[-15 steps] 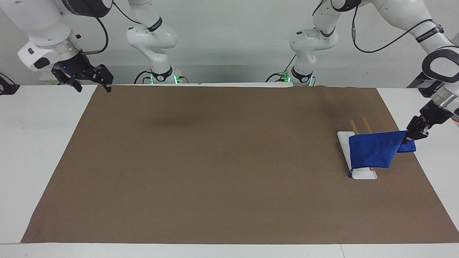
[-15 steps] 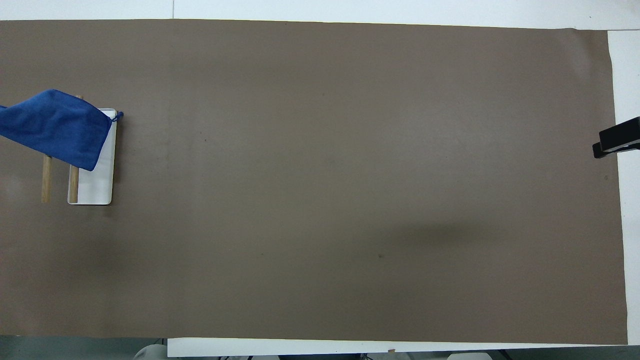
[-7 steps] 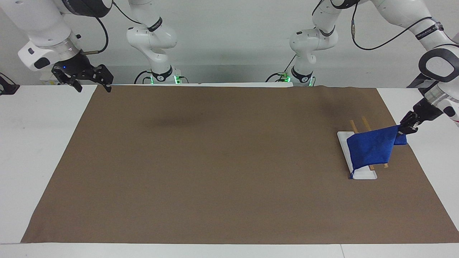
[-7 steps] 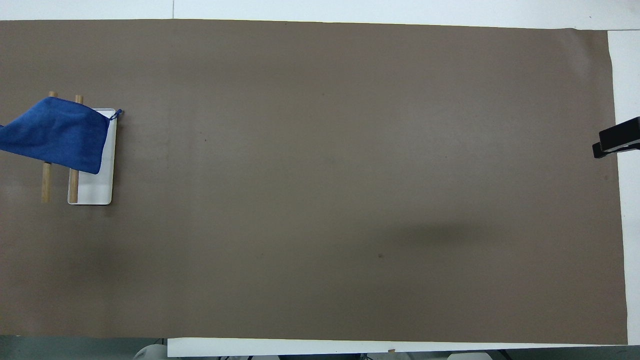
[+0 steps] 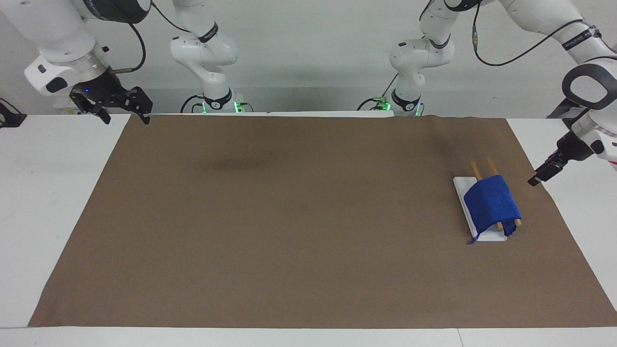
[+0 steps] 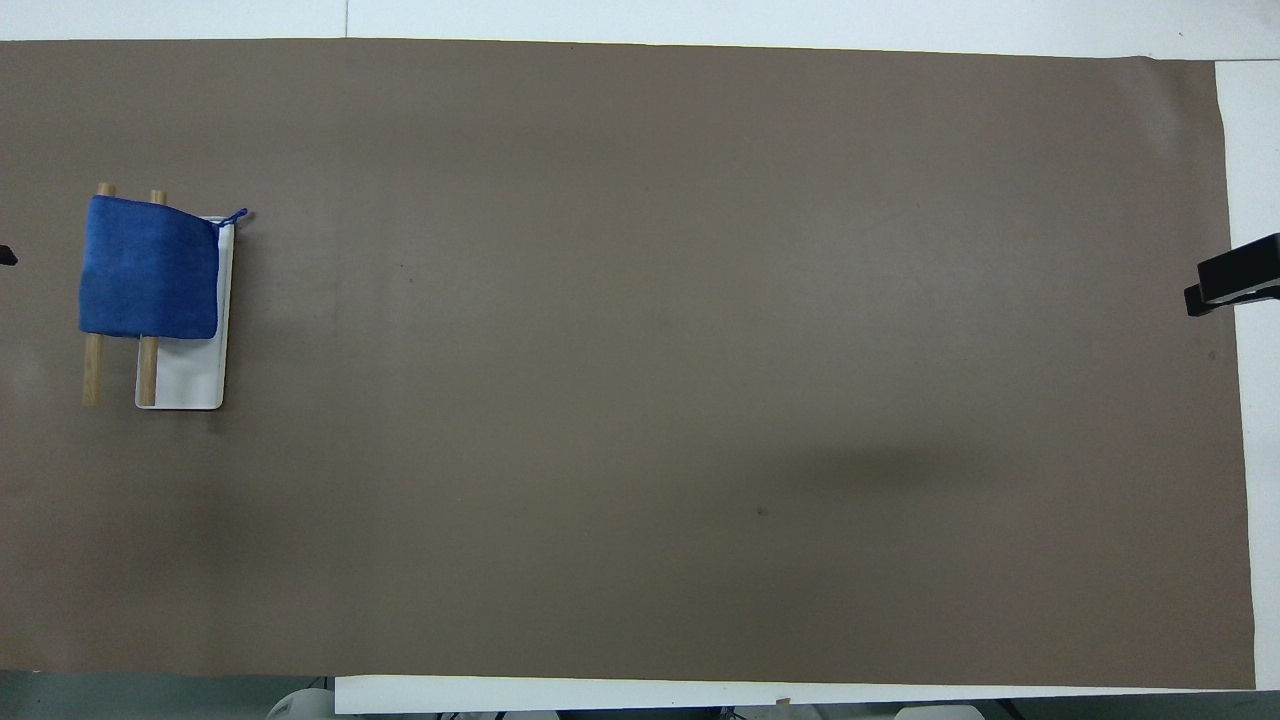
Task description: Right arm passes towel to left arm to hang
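The blue towel (image 5: pixel 491 202) hangs draped over the two wooden rods (image 5: pixel 489 165) of a small rack with a white base (image 5: pixel 460 185), toward the left arm's end of the table. It also shows in the overhead view (image 6: pixel 150 268), its cord loop (image 6: pixel 235 215) hanging off one corner. My left gripper (image 5: pixel 534 180) is open and empty, in the air beside the rack over the mat's edge, apart from the towel. My right gripper (image 5: pixel 124 117) is open and empty, waiting over the mat's edge at the right arm's end; it also shows in the overhead view (image 6: pixel 1235 285).
A brown mat (image 5: pixel 299 217) covers most of the white table (image 5: pixel 53 193). The rack's rods (image 6: pixel 92 370) and white base (image 6: pixel 185 375) stick out from under the towel on the side nearer the robots.
My left gripper has let go of the towel and drawn back from the rack. The towel's held end has dropped over the rods. The right arm has not moved.
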`<action>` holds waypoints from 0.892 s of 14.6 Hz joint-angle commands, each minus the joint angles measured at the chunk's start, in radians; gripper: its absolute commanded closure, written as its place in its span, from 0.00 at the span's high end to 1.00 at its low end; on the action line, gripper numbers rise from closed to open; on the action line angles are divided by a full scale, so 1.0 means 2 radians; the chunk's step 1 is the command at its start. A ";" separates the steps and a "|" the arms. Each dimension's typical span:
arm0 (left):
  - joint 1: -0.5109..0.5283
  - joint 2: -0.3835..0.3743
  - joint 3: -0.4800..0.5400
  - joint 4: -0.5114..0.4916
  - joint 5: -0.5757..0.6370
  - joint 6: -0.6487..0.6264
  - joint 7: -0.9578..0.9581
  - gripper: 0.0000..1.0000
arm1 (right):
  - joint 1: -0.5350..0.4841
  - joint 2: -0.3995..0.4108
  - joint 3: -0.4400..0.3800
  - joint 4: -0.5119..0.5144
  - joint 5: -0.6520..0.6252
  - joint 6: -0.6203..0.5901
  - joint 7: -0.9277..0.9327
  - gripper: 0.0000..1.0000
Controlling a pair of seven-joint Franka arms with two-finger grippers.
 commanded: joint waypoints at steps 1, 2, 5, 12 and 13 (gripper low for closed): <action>-0.005 -0.003 -0.026 0.021 0.039 -0.005 0.054 0.99 | -0.002 -0.005 -0.001 -0.008 0.008 0.007 -0.012 1.00; -0.005 -0.004 -0.047 0.028 0.061 -0.006 0.061 0.99 | -0.002 -0.005 -0.001 -0.008 0.008 0.007 -0.011 1.00; -0.007 -0.012 -0.097 0.038 0.125 -0.008 0.092 0.99 | -0.002 -0.005 -0.001 -0.008 0.007 0.007 -0.010 1.00; -0.068 -0.038 -0.107 0.051 0.129 -0.074 0.096 0.99 | -0.002 -0.005 -0.002 -0.008 0.007 0.007 -0.009 1.00; -0.071 -0.039 -0.107 0.050 0.129 -0.076 0.090 0.99 | -0.002 -0.005 -0.002 -0.007 0.007 0.007 -0.010 1.00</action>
